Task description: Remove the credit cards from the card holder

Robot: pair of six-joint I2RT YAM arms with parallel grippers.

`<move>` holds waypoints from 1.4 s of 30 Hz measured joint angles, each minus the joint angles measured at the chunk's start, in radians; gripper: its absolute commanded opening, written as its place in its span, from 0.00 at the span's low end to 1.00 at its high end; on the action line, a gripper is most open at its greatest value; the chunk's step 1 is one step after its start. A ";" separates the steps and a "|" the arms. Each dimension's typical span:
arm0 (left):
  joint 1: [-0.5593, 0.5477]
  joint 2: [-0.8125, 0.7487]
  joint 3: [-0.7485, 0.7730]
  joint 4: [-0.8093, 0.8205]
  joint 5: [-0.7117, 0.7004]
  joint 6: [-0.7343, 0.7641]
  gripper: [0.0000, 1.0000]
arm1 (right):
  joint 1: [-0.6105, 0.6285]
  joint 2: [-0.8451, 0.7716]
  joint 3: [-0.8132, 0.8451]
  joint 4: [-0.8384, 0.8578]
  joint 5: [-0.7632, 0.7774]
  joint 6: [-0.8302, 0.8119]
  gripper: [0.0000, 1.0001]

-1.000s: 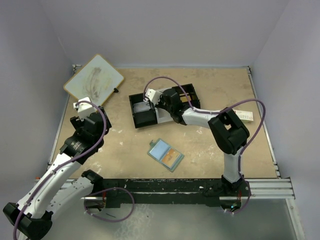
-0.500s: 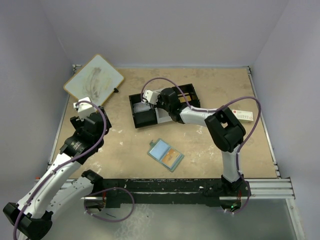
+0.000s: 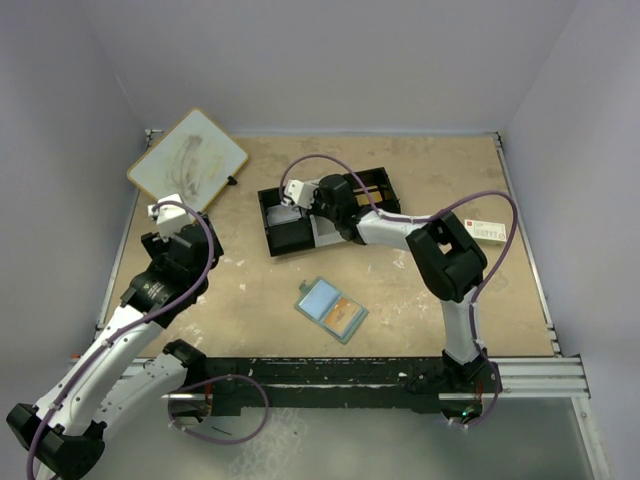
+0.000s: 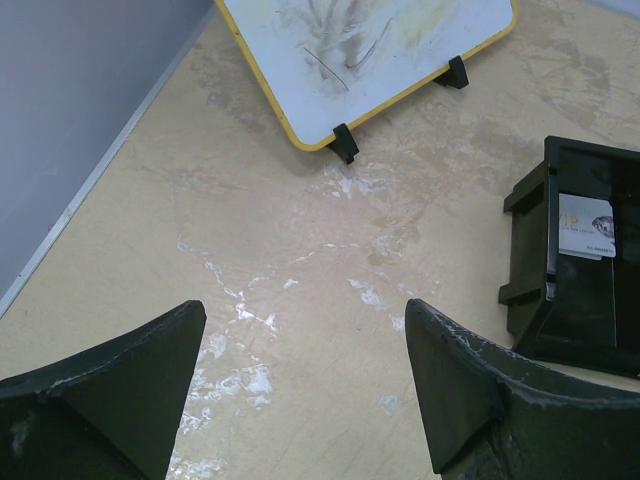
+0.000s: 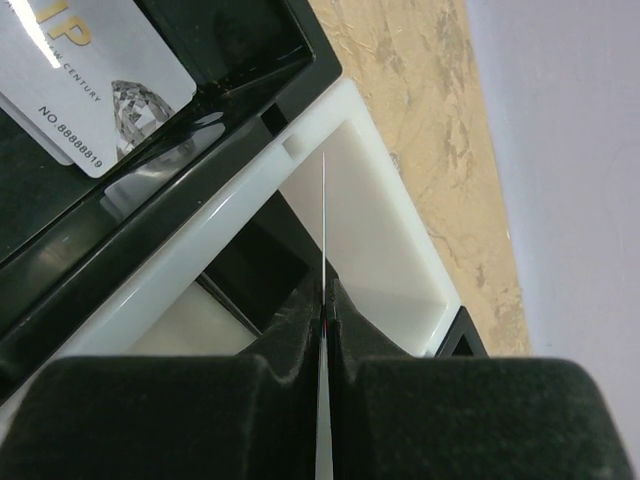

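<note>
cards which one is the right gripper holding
The thin card seen edge-on in the right gripper; the silver card lies flat in the tray.

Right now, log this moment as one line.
right gripper: shut on card over tray | left gripper: open | card holder: open, orange card inside | silver card: in tray

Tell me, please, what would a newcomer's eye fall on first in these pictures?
First, the right gripper, shut on a thin card seen edge-on above the white middle compartment of the tray, with a silver card lying in the black compartment beside it. Next, the card holder, lying open nearer the arms than the tray, an orange card still in it. The left gripper hangs wide open at the left.
</note>
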 measured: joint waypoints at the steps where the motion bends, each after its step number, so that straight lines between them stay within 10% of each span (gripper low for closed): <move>1: 0.000 0.000 0.000 0.000 0.000 0.000 0.79 | 0.000 0.000 0.004 -0.002 0.000 0.000 0.05; 42: 0.000 0.021 0.000 -0.001 0.004 0.000 0.79 | 0.000 0.043 0.045 -0.031 -0.095 0.028 0.25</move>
